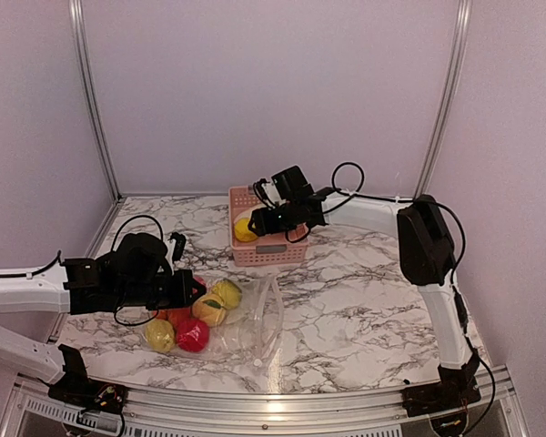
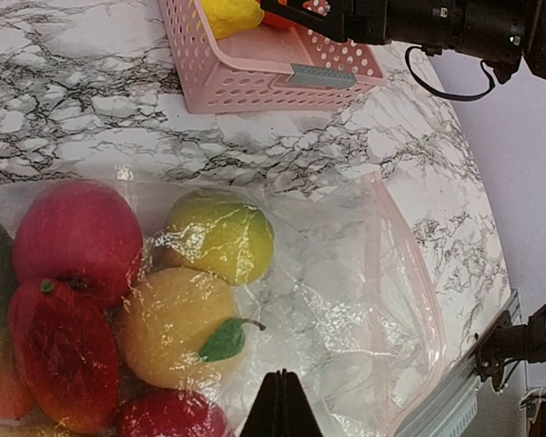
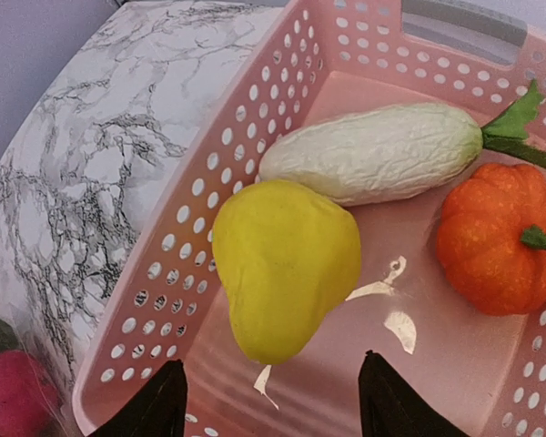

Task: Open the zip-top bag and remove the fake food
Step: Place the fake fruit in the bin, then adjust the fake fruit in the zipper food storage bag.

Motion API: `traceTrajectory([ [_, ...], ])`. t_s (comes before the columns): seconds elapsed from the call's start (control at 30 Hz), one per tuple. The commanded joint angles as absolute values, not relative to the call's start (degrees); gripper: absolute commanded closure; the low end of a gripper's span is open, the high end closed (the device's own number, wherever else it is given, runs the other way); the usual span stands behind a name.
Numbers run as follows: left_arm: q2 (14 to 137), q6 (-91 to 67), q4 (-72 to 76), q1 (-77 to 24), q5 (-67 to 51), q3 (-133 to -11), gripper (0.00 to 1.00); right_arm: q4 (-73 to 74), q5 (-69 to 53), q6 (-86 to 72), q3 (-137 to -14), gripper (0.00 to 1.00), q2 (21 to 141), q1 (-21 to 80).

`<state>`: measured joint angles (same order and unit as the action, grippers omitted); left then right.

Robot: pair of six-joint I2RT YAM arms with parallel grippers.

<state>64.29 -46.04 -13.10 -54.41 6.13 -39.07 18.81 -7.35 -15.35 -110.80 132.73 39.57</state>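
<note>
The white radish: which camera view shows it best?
The right wrist view: the radish lies unblocked in the pink basket. From the top, the right arm mostly covers it; the left wrist view misses it.

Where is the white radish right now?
In the right wrist view, the white radish lies inside the pink basket, just beyond the yellow pear, its leafy end next to the orange pumpkin.
</note>
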Motion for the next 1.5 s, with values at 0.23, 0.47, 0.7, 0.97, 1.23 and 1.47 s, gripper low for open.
traceTrajectory([
  [0.23,64.4,-46.6,-12.3,-52.7,6.4,-37.4,1.00,18.4,-4.7,-13.5,-94.4,0.38,114.6,40.5],
  [0.47,65.4,-46.2,-11.8,-50.6,3.8,-37.0,1.00,15.6,-4.1,-15.5,-78.3,0.47,100.9,44.9],
  [0.7,65.7,-45.4,-15.3,-49.2,2.4,-37.1,0.83,13.8,-5.1,-19.9,-67.8,0.53,94.4,52.1],
  [0.97,65.3,-46.3,-16.5,-48.4,0.6,-34.2,0.71,9.4,-7.2,-24.6,-59.6,0.60,92.3,55.9],
  [1.23,70.2,-47.0,-11.5,-47.7,-0.9,-34.2,0.71,6.7,-8.2,-25.8,-57.4,0.62,93.8,56.7],
  [1.47,73.7,-47.3,-9.8,-47.5,-1.1,-35.4,0.72,4.0,-9.8,-26.4,-56.5,0.63,95.8,57.2],
])
